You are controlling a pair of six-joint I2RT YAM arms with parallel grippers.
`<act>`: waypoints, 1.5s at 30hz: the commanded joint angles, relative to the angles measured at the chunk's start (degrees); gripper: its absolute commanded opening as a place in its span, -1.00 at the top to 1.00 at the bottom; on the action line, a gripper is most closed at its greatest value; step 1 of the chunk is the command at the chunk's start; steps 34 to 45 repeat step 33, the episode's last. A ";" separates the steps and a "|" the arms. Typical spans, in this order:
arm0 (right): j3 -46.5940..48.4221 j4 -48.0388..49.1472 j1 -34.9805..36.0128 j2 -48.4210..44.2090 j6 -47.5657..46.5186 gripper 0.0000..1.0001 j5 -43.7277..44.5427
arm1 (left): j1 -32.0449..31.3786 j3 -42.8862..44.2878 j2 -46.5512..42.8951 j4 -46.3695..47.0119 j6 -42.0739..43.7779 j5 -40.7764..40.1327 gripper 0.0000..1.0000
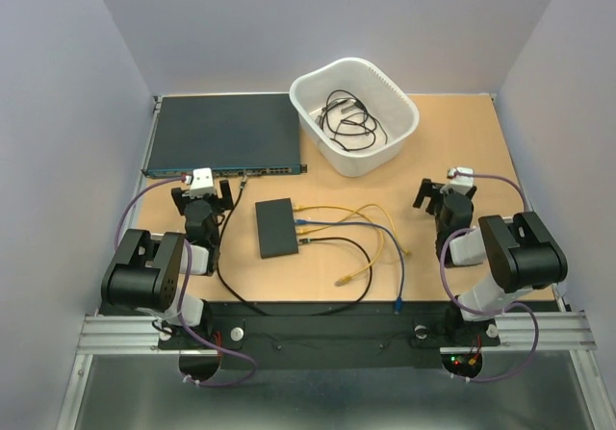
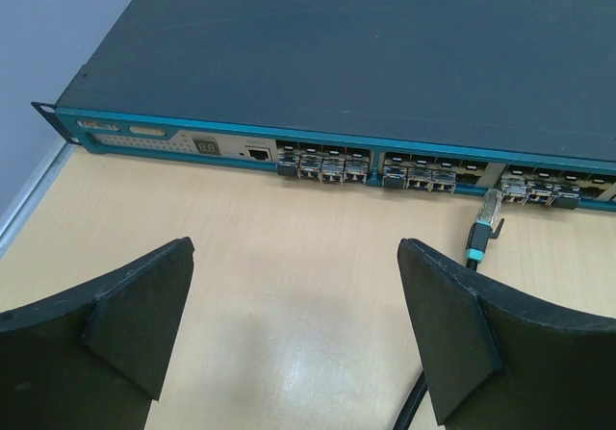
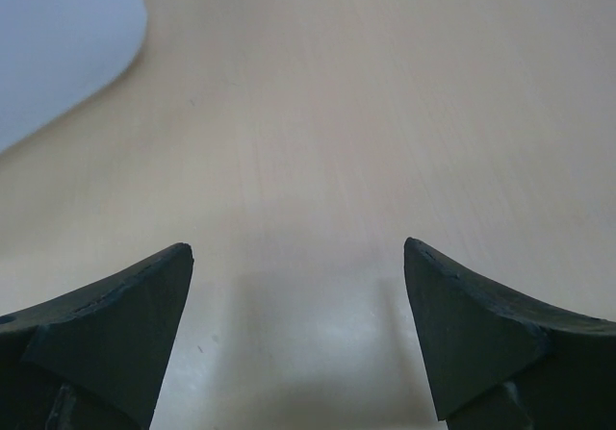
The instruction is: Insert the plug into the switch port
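The small flat black switch box lies mid-table. Its ports line its right edge, where a yellow, a blue and a black cable are plugged in. A loose yellow plug and a loose blue plug lie near the front edge. My left gripper is open and empty, left of the box, facing the wide rack unit. In the left wrist view the gripper is above the table, with a black cable under its right finger. My right gripper is open and empty at the right, over bare table.
A white bin with black cables stands at the back centre. A black cable's teal-booted plug sits at the rack unit's port row; the cable loops along the front to the switch box. The rack unit fills the back left.
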 commanded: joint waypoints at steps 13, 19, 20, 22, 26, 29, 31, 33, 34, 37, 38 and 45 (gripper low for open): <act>-4.84 13.39 -2.81 0.32 -0.45 -1.00 -6.25 | 0.33 0.99 -1.21 17.48 0.39 -0.26 -0.98; -5.01 13.48 -2.82 0.32 -0.45 -1.00 -6.17 | 0.33 1.17 -1.30 17.48 0.39 -0.26 -0.97; -4.93 13.48 -2.81 0.32 -0.45 -1.00 -6.08 | 0.33 1.08 -1.30 17.39 0.39 -0.26 -0.97; -4.93 13.48 -2.81 0.32 -0.45 -1.00 -6.17 | 0.33 1.08 -1.30 17.39 0.39 -0.26 -0.97; -4.93 13.48 -2.82 0.32 -0.45 -1.00 -6.17 | 0.33 1.08 -1.21 17.39 0.39 -0.26 -0.97; -4.14 13.04 -2.90 0.93 -0.36 -1.00 -6.69 | 0.33 1.17 -1.38 17.39 0.39 -0.26 -0.97; -4.31 12.86 -2.81 0.85 -0.36 -1.00 -6.61 | 0.33 1.17 -1.21 17.30 0.39 -0.26 -0.97; -4.57 12.86 -2.90 0.32 -0.36 -1.00 -6.43 | 0.33 1.17 -1.21 17.30 0.39 -0.17 -0.97; -4.57 12.86 -2.90 0.32 -0.36 -1.00 -6.43 | 0.33 1.17 -1.21 17.30 0.39 -0.17 -0.97; -4.57 12.86 -2.90 0.32 -0.36 -1.00 -6.43 | 0.33 1.17 -1.21 17.30 0.39 -0.17 -0.97; -4.57 12.86 -2.90 0.32 -0.36 -1.00 -6.43 | 0.33 1.17 -1.21 17.30 0.39 -0.17 -0.97; -4.57 12.86 -2.90 0.32 -0.36 -1.00 -6.43 | 0.33 1.17 -1.21 17.30 0.39 -0.17 -0.97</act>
